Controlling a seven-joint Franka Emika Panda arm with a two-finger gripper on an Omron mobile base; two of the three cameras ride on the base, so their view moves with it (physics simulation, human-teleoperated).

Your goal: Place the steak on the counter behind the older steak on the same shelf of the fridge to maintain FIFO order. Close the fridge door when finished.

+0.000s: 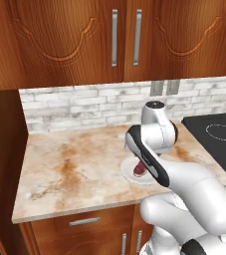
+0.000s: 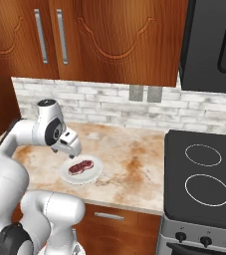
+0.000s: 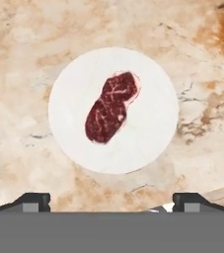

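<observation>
Gripper (image 3: 111, 200) (jaws apart) above plated steak (image 3: 110, 107)

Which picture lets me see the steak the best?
The hand view: it looks straight down on the whole steak, lying on its white plate. The right base view shows it small; in the left base view the arm hides most of it.

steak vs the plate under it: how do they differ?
The steak is dark red with white marbling; the plate is plain white. The steak is an uneven oval, the plate a clean circle. The steak is much smaller, covering just the plate's middle. Both lie flat on the counter, below the open pincer.
</observation>
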